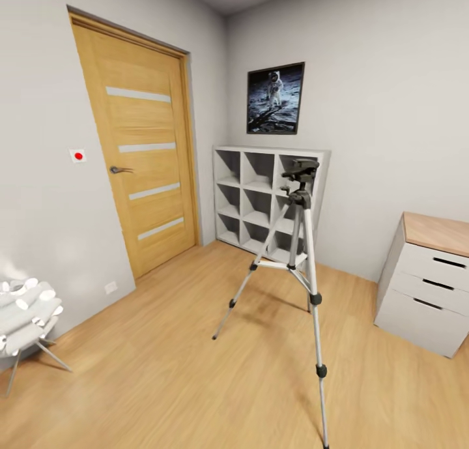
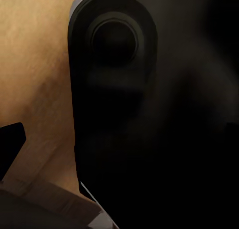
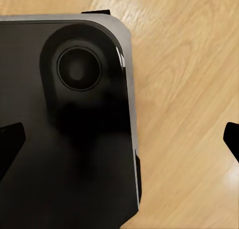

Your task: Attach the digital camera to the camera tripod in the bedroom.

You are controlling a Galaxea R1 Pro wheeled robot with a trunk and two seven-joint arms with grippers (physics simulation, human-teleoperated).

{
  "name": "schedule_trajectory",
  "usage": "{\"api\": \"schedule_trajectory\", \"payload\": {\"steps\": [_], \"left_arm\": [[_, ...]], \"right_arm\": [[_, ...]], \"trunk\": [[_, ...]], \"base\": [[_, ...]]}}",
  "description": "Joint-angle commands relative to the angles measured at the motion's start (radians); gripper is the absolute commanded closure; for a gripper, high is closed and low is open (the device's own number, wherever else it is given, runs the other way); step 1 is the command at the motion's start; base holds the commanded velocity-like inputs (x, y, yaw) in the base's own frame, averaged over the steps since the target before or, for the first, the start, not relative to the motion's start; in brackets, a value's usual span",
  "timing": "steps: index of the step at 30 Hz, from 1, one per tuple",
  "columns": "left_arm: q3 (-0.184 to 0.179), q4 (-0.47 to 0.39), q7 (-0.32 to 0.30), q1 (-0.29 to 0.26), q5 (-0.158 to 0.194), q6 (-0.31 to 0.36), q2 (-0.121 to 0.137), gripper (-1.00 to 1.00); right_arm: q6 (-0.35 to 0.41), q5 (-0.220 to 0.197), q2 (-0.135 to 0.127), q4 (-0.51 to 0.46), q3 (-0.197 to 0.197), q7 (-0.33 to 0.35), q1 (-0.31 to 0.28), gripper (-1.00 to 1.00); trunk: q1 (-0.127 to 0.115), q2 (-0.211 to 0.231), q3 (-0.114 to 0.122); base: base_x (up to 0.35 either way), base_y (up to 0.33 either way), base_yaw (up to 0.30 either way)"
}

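The camera tripod (image 1: pixel 302 253) stands on the light wood floor in the middle of the bedroom, silver legs spread and the black pan head (image 1: pixel 301 171) bare on top. The digital camera is out of view. In the right wrist view my right gripper (image 3: pixel 119 141) hangs open over the plank floor, next to the robot's black base (image 3: pixel 64 124), with nothing between its fingertips (image 3: pixel 11 144). My left gripper (image 2: pixel 119 139) also hangs beside the dark base; one fingertip (image 2: pixel 11 141) shows at the frame's edge, set wide, and the gripper holds nothing.
An oak door (image 1: pixel 140 156) with pale stripes is at the left, white cube shelving (image 1: pixel 264 201) stands behind the tripod, and a white drawer chest (image 1: pixel 430 283) is at the right. A chair with white rolls (image 1: pixel 26 312) sits at the near left. A framed astronaut picture (image 1: pixel 275 98) hangs above the shelving.
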Motion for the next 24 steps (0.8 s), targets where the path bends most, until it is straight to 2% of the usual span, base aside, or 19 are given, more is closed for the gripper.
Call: {"api": "schedule_trajectory", "payload": {"steps": [1,7,18,24], "left_arm": [[0.0,-0.001,0.0,0.0,0.0,0.0,0.0,-1.0],[0.0,-0.001,0.0,0.0,0.0,0.0,0.001,-1.0],[0.0,-0.001,0.0,0.0,0.0,-0.001,0.003,-1.0],[-0.001,-0.001,0.0,0.0,0.0,-0.001,0.004,-1.0]], "right_arm": [[-0.007,0.0,0.0,0.003,-0.008,0.0,-0.001,-1.0],[-0.007,0.0,0.0,0.003,-0.008,0.0,-0.001,-1.0],[-0.007,0.0,0.0,0.003,-0.008,0.0,-0.001,-1.0],[-0.007,0.001,0.0,0.001,-0.009,-0.001,-0.001,-1.0]], "trunk": [[0.0,0.0,-0.001],[0.0,0.0,-0.001],[0.0,0.0,-0.001],[0.0,0.0,-0.001]], "base": [[0.177,0.144,0.0],[0.074,0.076,0.0],[0.009,0.231,0.0],[0.001,0.094,0.0]]}}
